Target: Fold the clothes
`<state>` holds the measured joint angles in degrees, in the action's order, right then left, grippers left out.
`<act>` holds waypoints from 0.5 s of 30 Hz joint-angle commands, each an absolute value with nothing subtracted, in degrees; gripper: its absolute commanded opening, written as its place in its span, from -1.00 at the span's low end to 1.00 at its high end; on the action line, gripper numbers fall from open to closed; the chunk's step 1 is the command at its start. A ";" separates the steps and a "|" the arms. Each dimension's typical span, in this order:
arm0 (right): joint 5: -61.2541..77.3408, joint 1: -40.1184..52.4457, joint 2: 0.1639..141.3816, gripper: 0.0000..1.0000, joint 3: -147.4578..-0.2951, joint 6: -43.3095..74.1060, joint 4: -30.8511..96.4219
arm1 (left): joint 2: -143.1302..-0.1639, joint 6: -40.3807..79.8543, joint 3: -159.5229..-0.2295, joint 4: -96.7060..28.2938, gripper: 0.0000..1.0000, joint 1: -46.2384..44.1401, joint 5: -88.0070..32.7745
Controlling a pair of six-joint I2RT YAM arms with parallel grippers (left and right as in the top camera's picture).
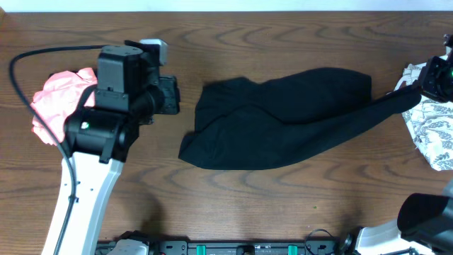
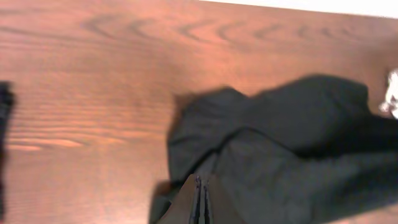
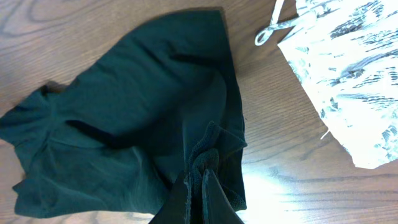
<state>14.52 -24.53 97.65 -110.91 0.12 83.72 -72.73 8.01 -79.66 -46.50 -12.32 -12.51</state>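
The black cloth [image 1: 283,117] lies in the middle of the bench [image 1: 297,205] with one end pinched in the right gripper [image 3: 202,183], and the left gripper [image 2: 199,198] is closed and holds nothing, so a one-sided pull could drag and bunch it.

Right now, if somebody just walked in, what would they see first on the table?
A big black garment sprawls across the middle of the wooden table. One end is drawn out into a long tail where the right gripper pinches it at the right edge. A bright coral-pink cloth sits bunched at the far left, and a white leaf-patterned cloth lies at the far right.
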 commanded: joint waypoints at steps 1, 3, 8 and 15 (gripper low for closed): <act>15.46 -24.67 96.64 -0.98 -111.70 -0.91 84.16 | -77.21 7.51 -79.59 -47.92 -0.87 -13.98 -17.43; 15.44 -24.69 96.64 -0.99 -111.68 -0.91 84.20 | -80.44 7.53 -79.57 -48.86 -0.56 -15.00 -17.67; 15.40 -24.69 96.64 -0.98 -111.68 -0.91 84.49 | -89.58 7.49 -79.35 -48.93 -0.19 -17.54 -25.74; 15.22 -24.69 96.64 -0.98 -111.68 -0.93 84.86 | -102.72 6.15 -79.35 -47.07 -0.16 -20.05 -30.46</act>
